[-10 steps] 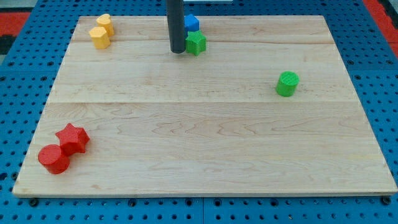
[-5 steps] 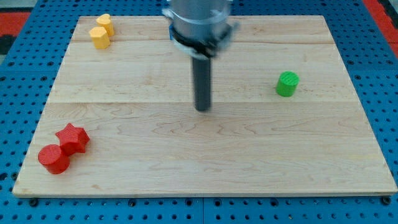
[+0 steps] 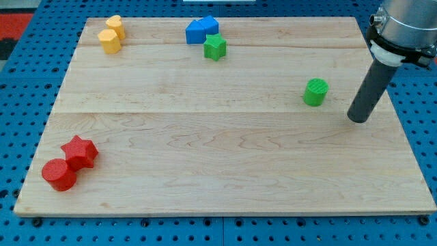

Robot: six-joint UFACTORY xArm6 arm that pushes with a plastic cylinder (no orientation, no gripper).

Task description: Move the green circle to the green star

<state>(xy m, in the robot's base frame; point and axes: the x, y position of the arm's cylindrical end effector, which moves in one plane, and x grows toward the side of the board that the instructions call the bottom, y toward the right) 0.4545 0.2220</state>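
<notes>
The green circle (image 3: pixel 315 91) stands on the wooden board at the view's right. The green star (image 3: pixel 214 47) lies near the view's top centre, just below two blue blocks (image 3: pixel 201 30). My tip (image 3: pixel 357 118) rests on the board to the right of the green circle and slightly lower in the view, a short gap away from it. The rod rises from the tip toward the view's upper right corner.
Two yellow blocks (image 3: pixel 110 34) sit at the board's top left. A red star (image 3: pixel 80 151) and a red circle (image 3: pixel 59 174) sit at the bottom left. The board (image 3: pixel 225 157) lies on a blue pegboard.
My tip has moved from beside the green star, across the board's middle, to the right of the green circle. No block has moved.
</notes>
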